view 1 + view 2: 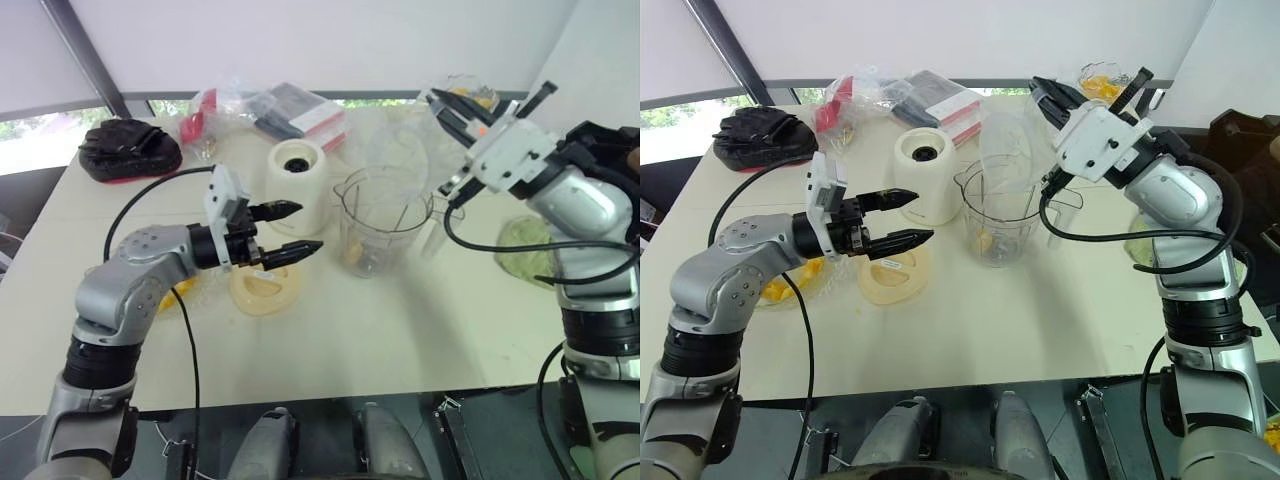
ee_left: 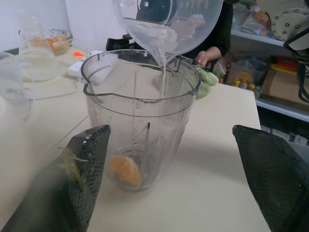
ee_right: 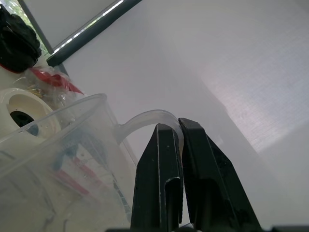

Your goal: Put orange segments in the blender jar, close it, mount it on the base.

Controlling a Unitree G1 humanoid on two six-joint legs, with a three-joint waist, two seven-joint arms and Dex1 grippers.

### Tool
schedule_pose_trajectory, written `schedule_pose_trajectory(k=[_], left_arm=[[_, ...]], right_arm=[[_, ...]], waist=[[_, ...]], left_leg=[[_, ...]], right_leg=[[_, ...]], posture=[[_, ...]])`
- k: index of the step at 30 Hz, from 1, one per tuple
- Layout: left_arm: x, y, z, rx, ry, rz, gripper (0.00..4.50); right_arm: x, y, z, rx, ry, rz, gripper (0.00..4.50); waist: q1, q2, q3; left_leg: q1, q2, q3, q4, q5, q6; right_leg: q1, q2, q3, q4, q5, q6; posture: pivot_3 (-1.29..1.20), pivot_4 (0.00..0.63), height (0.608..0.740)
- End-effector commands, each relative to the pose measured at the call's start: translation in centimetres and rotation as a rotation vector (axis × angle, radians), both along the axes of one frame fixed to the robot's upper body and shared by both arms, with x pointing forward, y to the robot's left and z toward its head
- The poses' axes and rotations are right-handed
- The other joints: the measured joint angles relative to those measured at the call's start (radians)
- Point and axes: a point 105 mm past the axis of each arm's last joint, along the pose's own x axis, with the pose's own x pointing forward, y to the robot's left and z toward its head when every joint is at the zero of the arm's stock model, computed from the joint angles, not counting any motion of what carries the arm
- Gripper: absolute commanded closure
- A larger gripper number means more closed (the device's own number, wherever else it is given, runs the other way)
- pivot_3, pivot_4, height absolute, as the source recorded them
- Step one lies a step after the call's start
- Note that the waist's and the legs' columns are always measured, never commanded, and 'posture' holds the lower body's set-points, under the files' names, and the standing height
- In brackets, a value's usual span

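Note:
The blender jar (image 1: 385, 222) stands upright mid-table with an orange segment (image 2: 124, 170) at its bottom. Above it a smaller clear cup (image 2: 169, 19) is tilted, and a thin clear stream runs from its spout into the jar. My right gripper (image 3: 173, 128) is shut on the cup's handle (image 3: 145, 118), up and to the right of the jar. Left of the jar, my left gripper (image 1: 308, 227) is held level and open, pointing at it, with nothing between its fingers. The cream base (image 1: 297, 180) stands behind the left gripper. More orange segments (image 1: 780, 285) lie under the left arm.
A cream lid (image 1: 265, 287) lies on the table below the left gripper. At the back are a black bag (image 1: 130, 150), plastic packets (image 1: 295, 112) and a bowl of orange pieces (image 1: 1105, 80). A green cloth (image 1: 525, 250) lies at the right. A person's hand (image 2: 203, 57) rests beyond the table.

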Motion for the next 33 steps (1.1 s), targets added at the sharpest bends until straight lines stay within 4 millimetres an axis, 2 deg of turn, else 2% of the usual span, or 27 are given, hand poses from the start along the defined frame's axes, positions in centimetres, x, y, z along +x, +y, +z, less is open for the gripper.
schedule_pose_trajectory(k=[1, 7, 11, 15, 19, 23, 25, 33], left_arm=[[-0.5, -0.4, 1.2, -0.005, -0.063, -0.025, 0.27], [-0.5, -0.4, 1.1, 0.003, -0.063, -0.032, 0.27], [-0.5, -0.3, 1.1, 0.009, -0.061, -0.036, 0.27], [-0.4, -0.4, 1.0, 0.016, -0.058, -0.044, 0.27], [-0.5, -0.3, 0.9, 0.021, -0.057, -0.05, 0.27], [-0.5, -0.5, 0.8, 0.023, -0.053, -0.058, 0.27], [-0.5, -0.4, 0.8, 0.024, -0.051, -0.06, 0.27], [-0.6, -0.4, 0.3, 0.036, -0.032, -0.067, 0.27]], right_arm=[[-0.6, -0.2, 1.7, 0.051, -0.054, 0.003, 4.43], [0.4, -2.7, 2.1, 0.356, 0.04, -0.045, 4.43], [1.1, -5.1, 2.1, 0.637, 0.12, -0.081, 4.43], [1.8, -8.3, 1.5, 1.051, 0.232, -0.099, 4.43], [1.8, -9.6, 0.8, 1.261, 0.293, -0.108, 4.43], [1.6, -13.1, -2.3, 1.527, 0.33, -0.204, 4.43], [1.1, -14.4, -3.8, 1.584, 0.322, -0.262, 4.43], [-0.6, -16.8, -9.9, 1.559, 0.304, -0.427, 4.43]], waist=[[0.0, 0.0, 0.0], [0.0, 0.0, 0.0], [0.002, 0.0, 0.0], [0.001, 0.0, 0.0], [-0.001, 0.0, 0.0], [-0.001, 0.0, 0.0], [0.003, 0.001, 0.0], [-0.005, 0.001, 0.0]], left_leg=[[0.0, 0.0, 0.0, 0.0, 0.0, 0.0], [0.0, 0.0, 0.0, 0.0, 0.0, 0.0], [0.0, 0.0, 0.0, 0.0, 0.0, 0.0], [0.0, 0.0, -0.001, 0.0, 0.0, 0.0], [0.0, 0.0, -0.001, -0.001, 0.0, 0.0], [0.0, 0.0, -0.001, -0.001, 0.0, 0.0], [0.0, 0.0, -0.001, -0.001, 0.0, 0.0], [0.0, 0.0, 0.0, -0.002, 0.0, 0.0]], right_leg=[[0.0, 0.0, 0.0, 0.0, 0.0, 0.0], [0.0, 0.0, 0.0, 0.0, 0.0, 0.0], [0.0, 0.0, 0.0, 0.0, 0.0, 0.0], [0.0, 0.0, 0.0, 0.0, 0.0, 0.0], [0.0, 0.0, 0.0, 0.0, 0.0, 0.0], [0.0, 0.0, 0.0, 0.0, 0.0, 0.0], [0.0, 0.0, 0.0, 0.0, 0.0, 0.0], [0.0, 0.0, 0.0, 0.0, 0.0, 0.0]], posture=[[0.0, 0.15, 0.74], [0.0, 0.15, 0.74], [0.0, 0.15, 0.74], [0.0, 0.15, 0.74], [0.0, 0.15, 0.74], [0.0, 0.15, 0.74], [0.0, 0.15, 0.74], [0.0, 0.15, 0.74]])
